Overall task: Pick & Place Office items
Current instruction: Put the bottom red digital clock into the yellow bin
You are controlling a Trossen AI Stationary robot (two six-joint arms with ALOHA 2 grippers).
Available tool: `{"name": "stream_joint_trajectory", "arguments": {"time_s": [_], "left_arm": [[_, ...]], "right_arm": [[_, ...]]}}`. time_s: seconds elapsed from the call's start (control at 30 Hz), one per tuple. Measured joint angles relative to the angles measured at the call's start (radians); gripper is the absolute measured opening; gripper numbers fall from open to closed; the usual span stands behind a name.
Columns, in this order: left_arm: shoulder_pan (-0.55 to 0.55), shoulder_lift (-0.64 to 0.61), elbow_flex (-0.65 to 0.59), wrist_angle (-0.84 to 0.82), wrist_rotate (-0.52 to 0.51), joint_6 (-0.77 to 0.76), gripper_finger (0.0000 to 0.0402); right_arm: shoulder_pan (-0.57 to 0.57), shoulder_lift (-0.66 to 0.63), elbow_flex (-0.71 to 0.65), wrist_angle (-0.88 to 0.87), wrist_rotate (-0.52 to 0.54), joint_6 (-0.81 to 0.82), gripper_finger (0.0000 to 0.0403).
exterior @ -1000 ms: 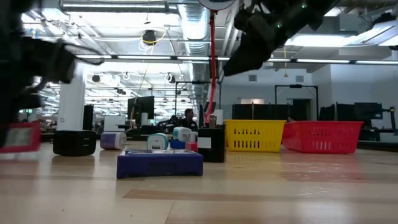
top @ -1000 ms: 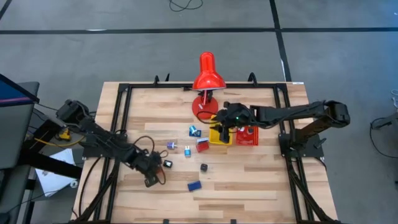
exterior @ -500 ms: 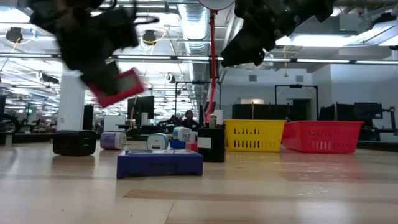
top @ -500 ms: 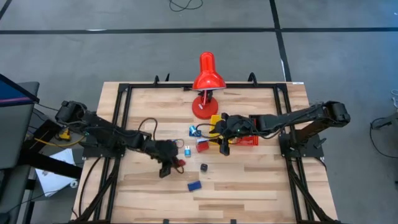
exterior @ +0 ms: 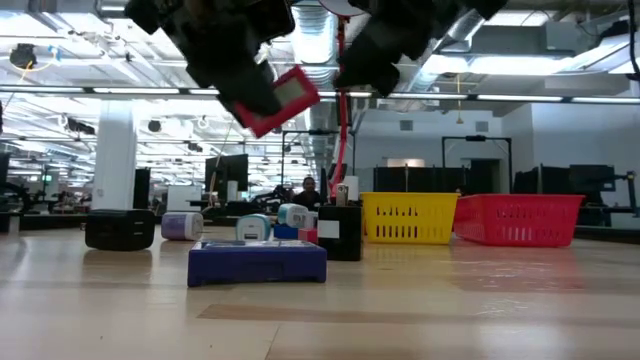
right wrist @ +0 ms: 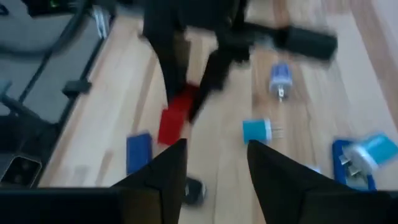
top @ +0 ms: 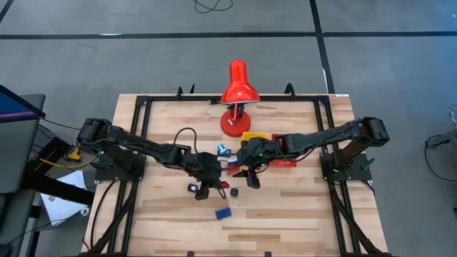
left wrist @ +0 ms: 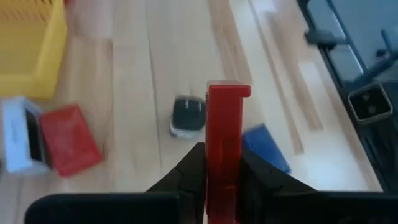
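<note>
The bench is pale wood planking in a black metal frame, standing on a grey floor crossed by dark lines. Behind it — an open hall with white ceiling ducts, strip lights and a white column — stand desks with monitors.

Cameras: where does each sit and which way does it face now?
High: overhead, straight down on the table; both arms.
Low: tabletop level, facing the yellow tray; arms overhead.
Left wrist: past left hand clamping the red block, down at table.
Right wrist: past open right hand, toward the left arm.
Shared: low and both wrists show the red block.
</note>
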Motion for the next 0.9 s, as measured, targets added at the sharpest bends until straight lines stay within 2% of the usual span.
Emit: {"name": "stream_joint_trajectory", "arguments": {"time_s": [0.1,0.2,0.3,0.4,0.53,0.77,0.9], "left_arm": [[0.001,0.029,0.011,0.006,0.000,0.002,0.0049],[0.001,0.042,0.012,0.029,-0.001,0.002,0.0049],[-0.001,0.033,0.008,0.038,-0.014,0.000,0.0050],[0.001,0.017,0.008,0.030,-0.021,-0.005,0.0050],[0.000,0.007,0.007,0.032,-0.029,-0.004,0.0050],[0.001,-0.002,0.007,0.028,-0.049,-0.006,0.0051],[0.001,-0.002,0.007,0.029,-0.088,-0.034,0.0051]], "right_arm": [[0.008,0.034,0.010,0.010,-0.021,-0.027,0.0188],[0.017,0.050,0.005,0.019,-0.022,-0.018,0.0232],[0.022,0.073,0.007,0.049,-0.023,0.008,0.0271],[0.034,0.104,0.011,0.101,-0.021,0.004,0.0293],[0.050,0.128,0.013,0.141,-0.020,-0.002,0.0299],[0.063,0.121,0.008,0.125,-0.014,0.029,0.0287],[0.073,0.121,0.009,0.142,0.058,0.055,0.0278]]}}
